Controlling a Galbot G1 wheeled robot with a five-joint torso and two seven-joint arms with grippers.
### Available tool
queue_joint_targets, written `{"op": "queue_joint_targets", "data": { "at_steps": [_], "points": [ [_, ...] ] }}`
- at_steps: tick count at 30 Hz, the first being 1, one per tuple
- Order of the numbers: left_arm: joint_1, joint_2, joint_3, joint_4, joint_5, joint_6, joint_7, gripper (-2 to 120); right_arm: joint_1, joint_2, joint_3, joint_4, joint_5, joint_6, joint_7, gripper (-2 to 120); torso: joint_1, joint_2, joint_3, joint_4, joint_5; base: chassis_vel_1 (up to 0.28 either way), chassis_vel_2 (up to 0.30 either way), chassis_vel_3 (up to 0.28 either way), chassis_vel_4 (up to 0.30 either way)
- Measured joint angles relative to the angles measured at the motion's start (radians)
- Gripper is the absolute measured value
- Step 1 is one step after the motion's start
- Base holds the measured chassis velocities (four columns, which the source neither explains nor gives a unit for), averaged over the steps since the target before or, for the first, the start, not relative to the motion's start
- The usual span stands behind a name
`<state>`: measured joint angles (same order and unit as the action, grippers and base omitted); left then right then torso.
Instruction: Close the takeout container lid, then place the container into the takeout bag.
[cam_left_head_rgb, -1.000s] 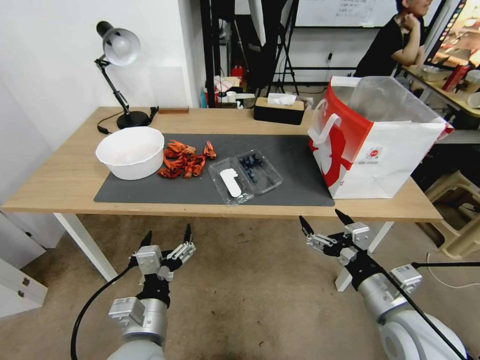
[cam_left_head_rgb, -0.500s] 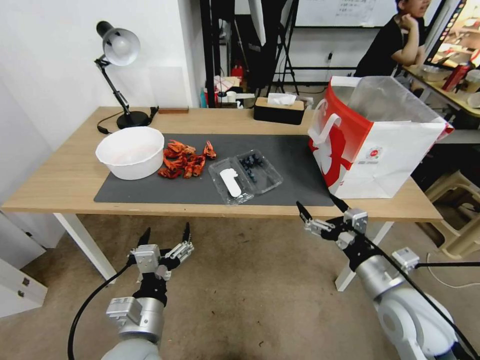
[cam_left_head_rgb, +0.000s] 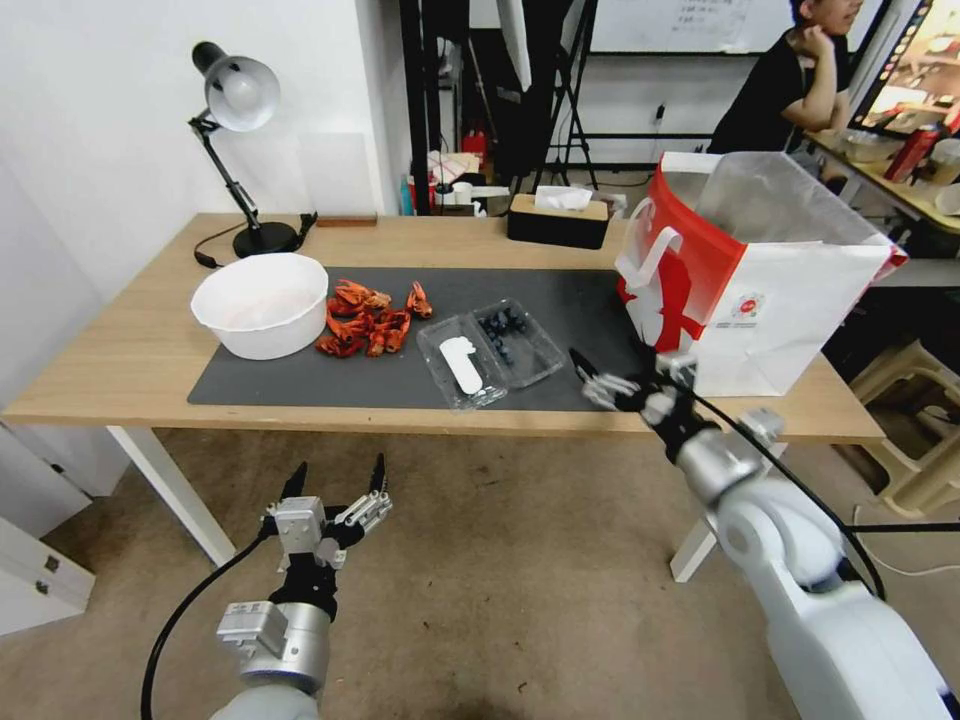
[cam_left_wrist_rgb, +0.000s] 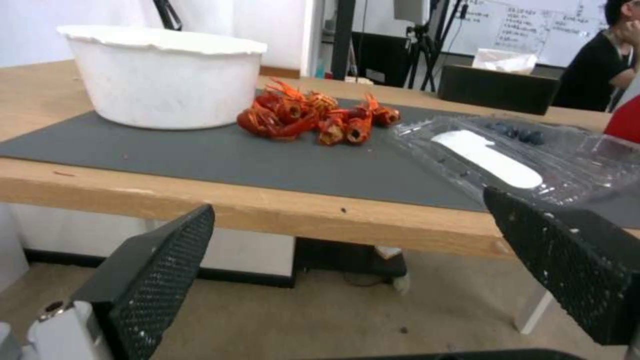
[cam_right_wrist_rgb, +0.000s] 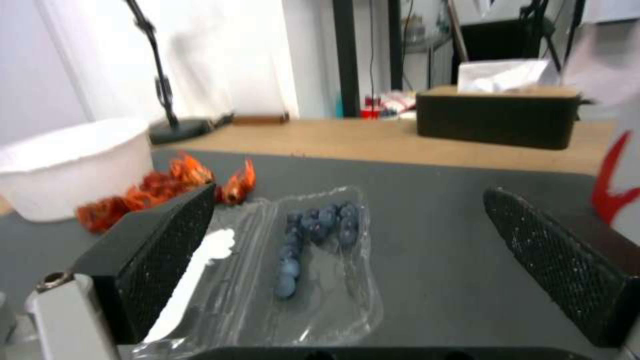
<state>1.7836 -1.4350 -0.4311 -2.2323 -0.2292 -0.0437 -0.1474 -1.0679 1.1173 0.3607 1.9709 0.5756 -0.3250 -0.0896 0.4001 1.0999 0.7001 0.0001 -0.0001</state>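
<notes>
We find small clear plastic clamshell takeout container (cam_left_head_rgb: 490, 356) lying open on mat, blueberries inside | its clear hinged lid (cam_left_head_rgb: 461, 373) with white label flat alongside | large red-and-white takeout bag (cam_left_head_rgb: 755, 280) upright, open-topped, well apart.

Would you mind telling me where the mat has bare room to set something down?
Bare mat lies between the takeout container and the takeout bag, though the open right gripper hovers at its near end. Another free strip runs behind the crayfish, toward the tissue box. It is crowded from the white bowl across to the container.
</notes>
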Motion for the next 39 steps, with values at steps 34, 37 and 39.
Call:
{"op": "queue_joint_targets", "data": {
  "at_steps": [34, 37, 39],
  "points": [
    [-0.003, 0.002, -0.012, 0.017, -0.008, 0.001, -0.003, 100, 0.935, -0.362, -0.811, -0.291, 0.592, -0.413, 0.217, 100, 0.000, 0.000, 0.000, -0.0003, 0.0003, 0.000, 0.000, 0.000, 0.000],
    [-0.002, 0.002, -0.012, 0.017, -0.007, 0.002, -0.003, 100, 1.013, -0.354, -0.896, -0.329, 0.611, -0.412, 0.177, 100, 0.000, 0.000, 0.000, 0.0000, 0.0002, 0.000, 0.000, 0.000, 0.000],
    [0.000, 0.003, -0.012, 0.015, -0.007, 0.004, -0.003, 100, 1.050, -0.348, -0.937, -0.349, 0.599, -0.411, 0.143, 100, 0.000, 0.000, 0.000, 0.0000, 0.0000, 0.000, 0.000, 0.000, 0.000]
  ]
}}
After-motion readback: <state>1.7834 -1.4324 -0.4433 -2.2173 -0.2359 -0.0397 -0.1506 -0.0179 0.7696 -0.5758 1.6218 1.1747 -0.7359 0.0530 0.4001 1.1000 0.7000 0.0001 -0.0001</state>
